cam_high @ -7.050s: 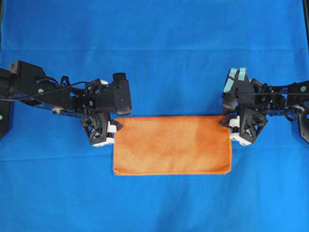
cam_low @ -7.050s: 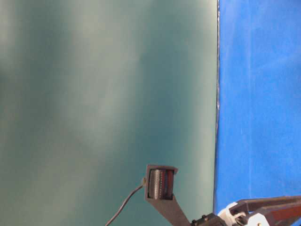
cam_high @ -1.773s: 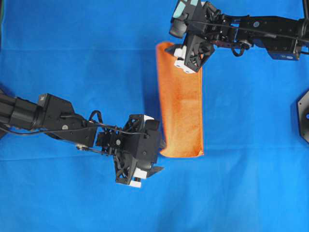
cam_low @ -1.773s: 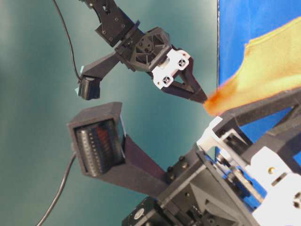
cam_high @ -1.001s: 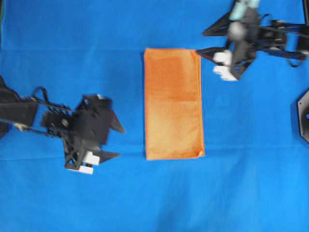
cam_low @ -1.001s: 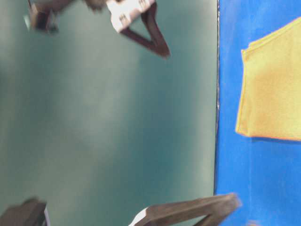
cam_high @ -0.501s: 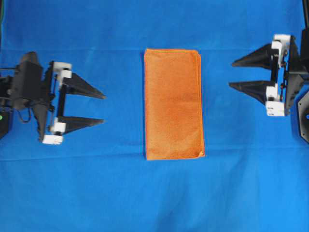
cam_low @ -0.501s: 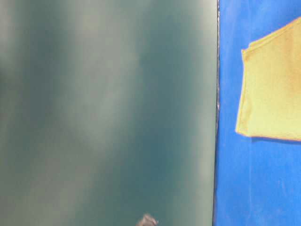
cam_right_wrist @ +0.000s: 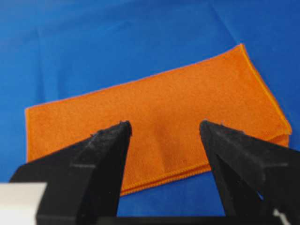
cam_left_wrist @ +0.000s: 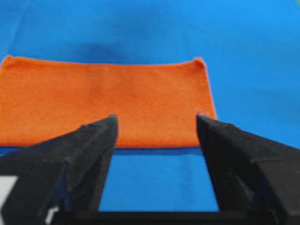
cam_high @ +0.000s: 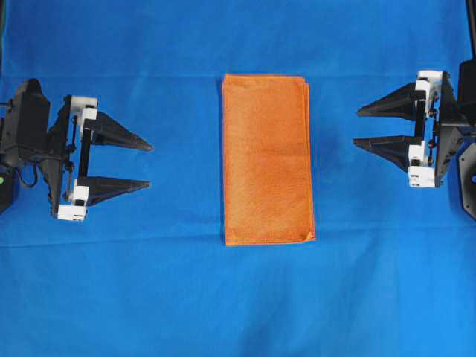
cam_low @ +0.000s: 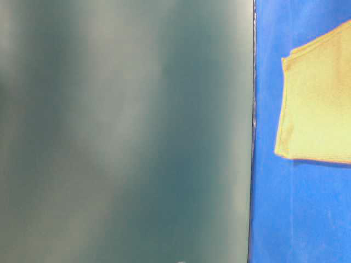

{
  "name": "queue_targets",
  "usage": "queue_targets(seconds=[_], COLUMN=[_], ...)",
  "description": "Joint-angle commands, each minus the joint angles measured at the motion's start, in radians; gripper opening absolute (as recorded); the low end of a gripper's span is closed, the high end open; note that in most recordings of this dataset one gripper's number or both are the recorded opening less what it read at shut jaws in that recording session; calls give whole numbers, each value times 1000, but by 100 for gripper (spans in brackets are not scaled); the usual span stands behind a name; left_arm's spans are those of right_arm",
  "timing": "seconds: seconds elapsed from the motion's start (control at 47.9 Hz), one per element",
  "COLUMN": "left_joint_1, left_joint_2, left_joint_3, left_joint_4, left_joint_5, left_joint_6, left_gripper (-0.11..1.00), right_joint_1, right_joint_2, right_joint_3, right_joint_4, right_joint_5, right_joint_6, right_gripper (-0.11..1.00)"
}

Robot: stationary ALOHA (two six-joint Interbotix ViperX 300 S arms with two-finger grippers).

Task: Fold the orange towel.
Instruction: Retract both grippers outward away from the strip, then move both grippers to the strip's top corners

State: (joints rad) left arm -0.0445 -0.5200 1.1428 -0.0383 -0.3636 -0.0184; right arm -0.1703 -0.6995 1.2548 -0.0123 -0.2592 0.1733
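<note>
The orange towel (cam_high: 267, 159) lies flat on the blue sheet as a tall folded rectangle in the middle of the overhead view. It also shows in the table-level view (cam_low: 318, 98), the left wrist view (cam_left_wrist: 103, 101) and the right wrist view (cam_right_wrist: 154, 112). My left gripper (cam_high: 150, 165) hangs open well to the left of the towel, fingers pointing at it, nothing between them (cam_left_wrist: 157, 119). My right gripper (cam_high: 355, 128) stands open well to the right, also empty (cam_right_wrist: 165, 124). Neither touches the towel.
The blue sheet (cam_high: 238, 297) covers the whole table. A dark arm base (cam_high: 470, 186) sits at the right edge and another (cam_high: 6, 190) at the left edge. The table-level view is mostly a blurred grey-green wall (cam_low: 126, 131).
Both arms have pulled back from the towel to the sides and settled; the left gripper slid slightly further left and up over the last half second. The towel lies still.
</note>
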Motion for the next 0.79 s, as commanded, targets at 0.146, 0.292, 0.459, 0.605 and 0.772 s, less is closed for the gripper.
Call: queue_targets(seconds=[0.146, 0.292, 0.459, 0.605, 0.772], left_joint_1=[23, 80, 181, 279, 345], left_joint_2=[28, 130, 261, 379, 503], left_joint_3=[-44, -124, -216, -268, -324], left_joint_4=[-3, -2, 0, 0, 2], left_joint_5=[-14, -8, 28, 28, 21], left_joint_6=[-8, -5, -3, -2, -5], left_gripper=[61, 61, 62, 62, 62], right_joint_1=[-3, -41, -153, -239, -291], right_joint_2=[15, 75, 206, 341, 494], right_joint_3=[-51, -110, -175, -225, -276], right_joint_4=[2, 0, -9, -28, -44], right_joint_5=[-9, 29, 75, 87, 80], right_joint_6=[-2, -12, -15, -17, -17], right_gripper=[63, 63, 63, 63, 63])
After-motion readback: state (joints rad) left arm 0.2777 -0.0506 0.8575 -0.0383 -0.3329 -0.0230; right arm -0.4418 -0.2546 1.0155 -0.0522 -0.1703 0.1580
